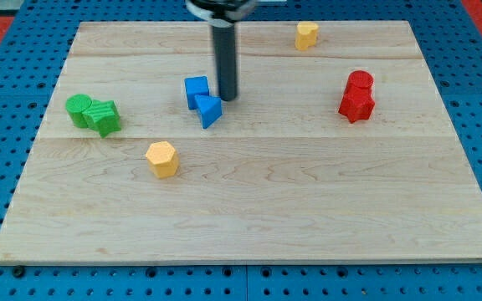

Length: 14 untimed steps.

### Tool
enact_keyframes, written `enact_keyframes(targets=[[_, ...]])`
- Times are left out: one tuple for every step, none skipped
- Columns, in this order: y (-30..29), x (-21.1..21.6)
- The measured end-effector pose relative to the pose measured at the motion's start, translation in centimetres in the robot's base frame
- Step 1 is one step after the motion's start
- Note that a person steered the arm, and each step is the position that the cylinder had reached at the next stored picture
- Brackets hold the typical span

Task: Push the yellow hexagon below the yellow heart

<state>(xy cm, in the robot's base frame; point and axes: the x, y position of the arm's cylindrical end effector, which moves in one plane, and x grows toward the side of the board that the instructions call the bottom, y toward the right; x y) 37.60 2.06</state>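
The yellow hexagon (162,159) lies on the wooden board, left of centre and toward the view's bottom. The yellow heart (306,35) sits near the board's top edge, right of centre, far from the hexagon. My tip (227,97) stands on the board just right of the blue cube (196,89) and just above-right of the blue triangle (209,110). The tip is well above and to the right of the hexagon, not touching it.
Two green blocks (93,114) sit together at the view's left. Two red blocks (357,95) sit together at the view's right. The blue cube and blue triangle touch each other between the hexagon and the heart. The board (308,209) lies on a blue pegboard.
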Motion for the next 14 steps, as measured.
enact_keyframes(targets=[[5.5, 7.8], [-2.0, 17.8], [-12.9, 18.2], [-16.0, 16.6], [-12.6, 13.5], [-16.1, 14.6], [-17.1, 13.2], [-13.3, 10.8], [-7.1, 8.7], [-1.7, 4.0], [2.4, 2.7], [-1.0, 7.1], [-4.7, 5.9], [-5.2, 3.0]])
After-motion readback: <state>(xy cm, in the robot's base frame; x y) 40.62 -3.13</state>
